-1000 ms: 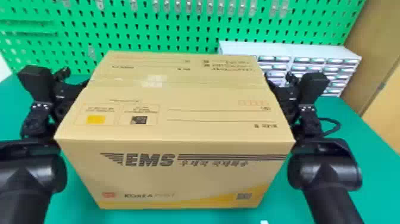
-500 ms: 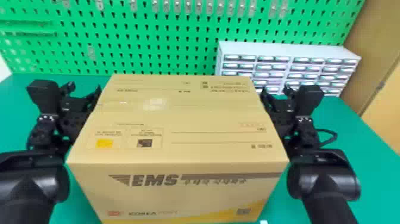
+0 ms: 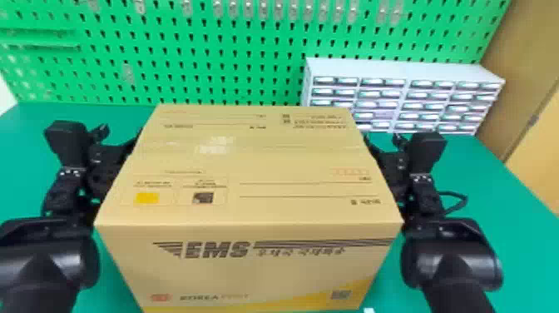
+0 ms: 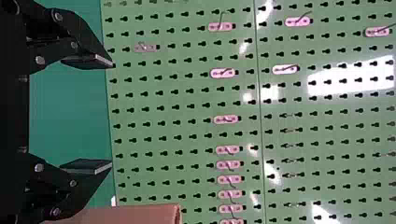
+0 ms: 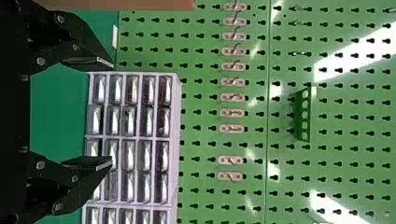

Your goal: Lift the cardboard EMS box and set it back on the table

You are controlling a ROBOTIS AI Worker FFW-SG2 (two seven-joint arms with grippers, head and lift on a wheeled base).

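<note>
The cardboard EMS box [image 3: 249,266] stands level between both arms, its printed long side facing me. Against its left side is my left gripper [image 3: 109,166], its tips hidden behind the box; against its right side, my right gripper [image 3: 389,166], partly hidden too. In the left wrist view the left gripper [image 4: 111,114] is open with nothing between its fingers, the box [image 4: 121,214] beside it. Likewise, the right gripper [image 5: 112,112] has its fingers apart, and an edge of the box [image 5: 116,3] passes alongside. Whether the underside touches the table [image 3: 511,233] cannot be told.
A white drawer cabinet [image 3: 405,73] stands behind the box at the right, in front of the green pegboard [image 3: 233,54]. A black cable [image 3: 457,195] loops beside the right arm. Green table surface [image 3: 29,175] shows left of the left arm.
The box has come down in the head view, mostly during the earlier half second, uncovering more of the cabinet. Both wrists have come lower with it and slightly inward.
</note>
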